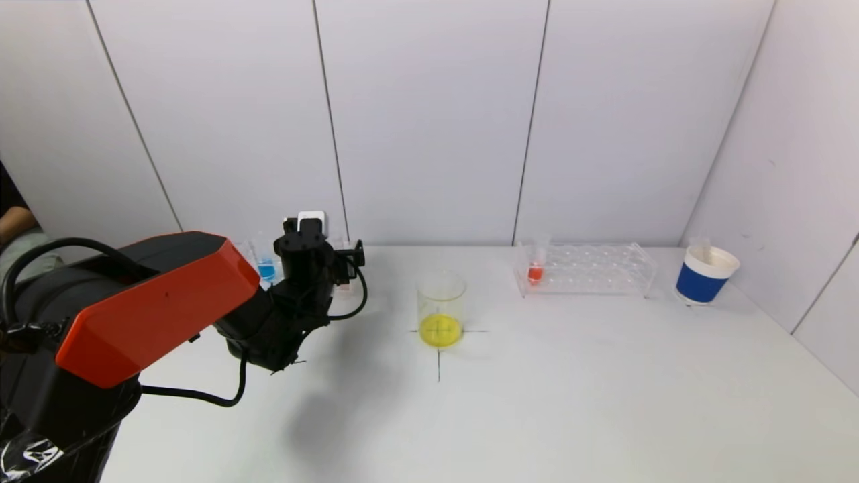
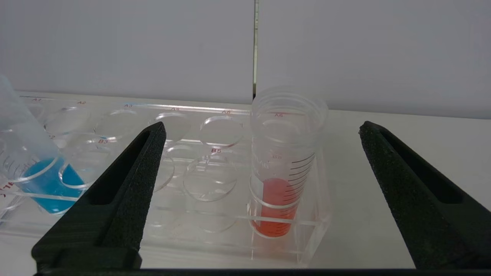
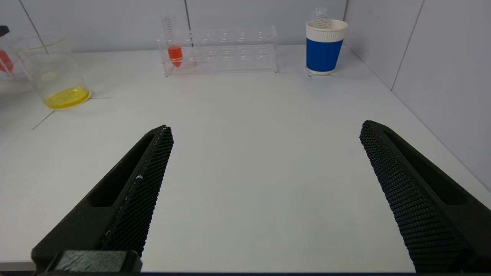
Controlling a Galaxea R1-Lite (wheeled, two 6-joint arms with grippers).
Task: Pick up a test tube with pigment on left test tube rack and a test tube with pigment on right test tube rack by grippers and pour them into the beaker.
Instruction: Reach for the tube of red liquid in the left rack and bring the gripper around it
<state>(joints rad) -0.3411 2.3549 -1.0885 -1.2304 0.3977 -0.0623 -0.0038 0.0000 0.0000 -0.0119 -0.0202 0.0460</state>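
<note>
Left gripper [image 2: 261, 161] spread wide, facing the left rack [image 2: 307, 245]; red-pigment tube [image 2: 282, 184] stands between the fingers, untouched, in the rack's end well. Blue tube [image 2: 38, 180] sits at the gripper's 9 o'clock. Beaker [image 1: 441, 310], yellow liquid inside, mid-table. Right gripper [image 3: 264, 195] spread, above bare table; right rack [image 3: 222, 50] at its 12 o'clock, well apart.

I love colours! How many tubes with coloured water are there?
3: a clear plastic tube of blue liquid and one of red in the left rack; another red-filled tube in the right rack.
</note>
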